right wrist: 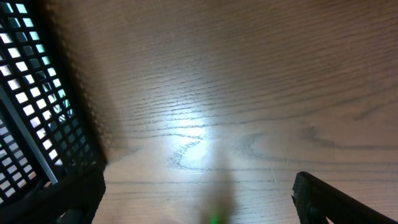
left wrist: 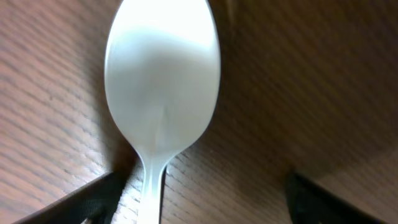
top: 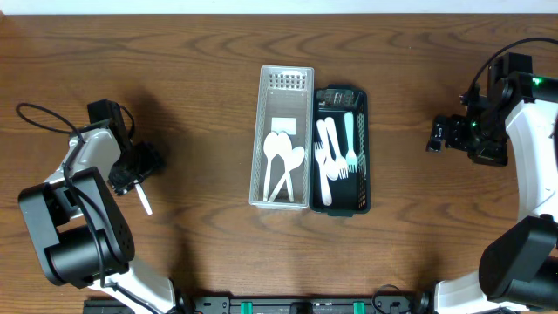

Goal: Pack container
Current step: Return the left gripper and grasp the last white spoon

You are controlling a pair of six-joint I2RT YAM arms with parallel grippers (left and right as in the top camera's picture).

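A white plastic spoon (top: 143,201) lies on the wooden table at the left. Its bowl fills the left wrist view (left wrist: 161,81). My left gripper (top: 138,173) is down over it, open, and its handle runs between the fingers (left wrist: 205,190), close to the left one. A clear slotted tray (top: 266,105) at the centre holds white spoons (top: 281,157). A black mesh tray (top: 362,148) beside it holds white and pale-green forks (top: 336,157). My right gripper (top: 434,137) is open and empty over bare table (right wrist: 196,193), to the right of the black tray (right wrist: 31,106).
The two trays stand side by side, touching, in the middle of the table. Bare wood lies between each arm and the trays. A black rail runs along the front edge (top: 288,305).
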